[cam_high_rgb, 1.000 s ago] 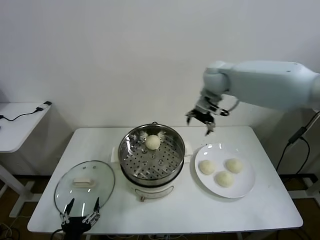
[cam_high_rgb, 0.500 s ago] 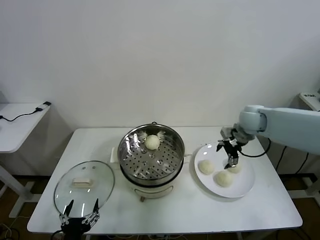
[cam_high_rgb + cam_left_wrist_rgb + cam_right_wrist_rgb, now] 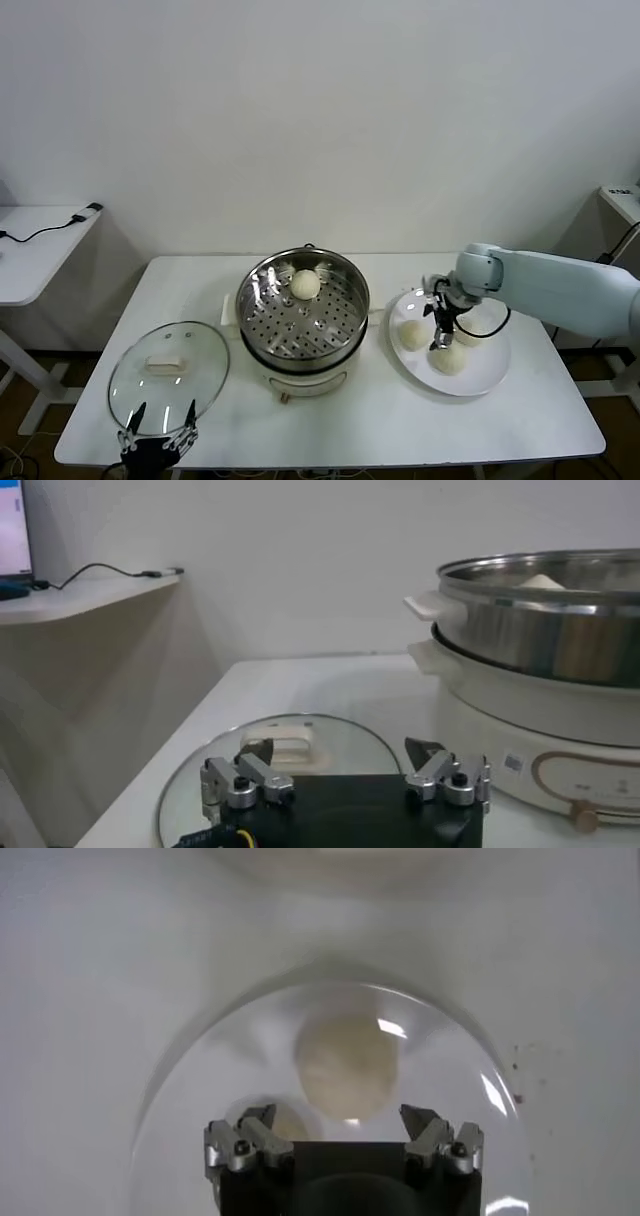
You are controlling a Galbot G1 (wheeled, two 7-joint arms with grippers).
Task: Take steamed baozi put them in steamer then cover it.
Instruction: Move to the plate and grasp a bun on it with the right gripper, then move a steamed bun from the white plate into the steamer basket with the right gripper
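Observation:
One steamed baozi (image 3: pixel 306 284) lies in the shiny steamer (image 3: pixel 303 312) on its cream pot base. Three more rest on the white plate (image 3: pixel 492 372): a left one (image 3: pixel 413 333), a front one (image 3: pixel 450 358) and a right one (image 3: pixel 472 331). My right gripper (image 3: pixel 438 324) hangs open just over the plate among them. In the right wrist view a baozi (image 3: pixel 348 1066) lies ahead of the open right gripper (image 3: pixel 340 1124), untouched. The glass cover (image 3: pixel 168 365) lies flat at the front left. In front of it my left gripper (image 3: pixel 160 436) sits open and parked.
The left wrist view shows the cover (image 3: pixel 330 742) right ahead of the left gripper (image 3: pixel 342 756) and the steamer (image 3: pixel 545 620) beyond it. A side table (image 3: pixel 35 245) with a cable stands far left. The wall is close behind the table.
My right arm has swung down from above the steamer's right side to the plate, lowering its open gripper over the baozi. The left arm has not moved.

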